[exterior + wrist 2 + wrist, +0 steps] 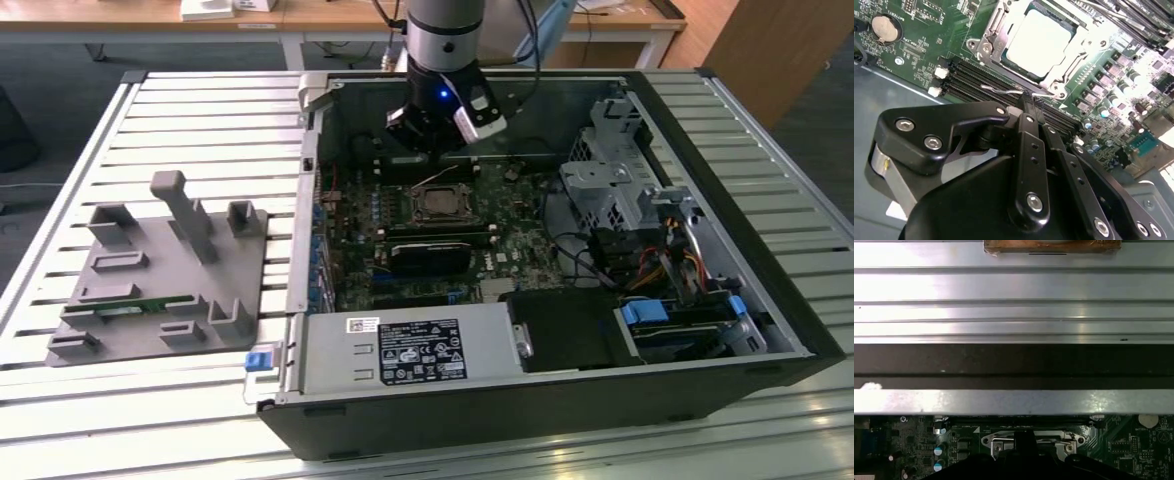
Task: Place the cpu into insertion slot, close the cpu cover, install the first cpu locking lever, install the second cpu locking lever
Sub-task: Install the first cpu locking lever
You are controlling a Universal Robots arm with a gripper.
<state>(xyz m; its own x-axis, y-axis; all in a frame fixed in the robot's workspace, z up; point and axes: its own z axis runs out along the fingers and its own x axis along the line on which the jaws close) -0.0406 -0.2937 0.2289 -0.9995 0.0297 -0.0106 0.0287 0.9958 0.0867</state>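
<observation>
Lying under the cpu cover point(990, 40), the cpu point(1041, 37) just beyond the gripper point(1031, 100), tips pinched together.

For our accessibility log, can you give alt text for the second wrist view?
The pale chip sits framed by its silver cover on a green board. The black gripper hovers beside it, close to a thin wire lever.

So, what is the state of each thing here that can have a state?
cpu: seated in the insertion slot.
cpu cover: closed over the cpu.
wire lever: beside the gripper; latched or not, cannot tell.
computer case: side open.
</observation>
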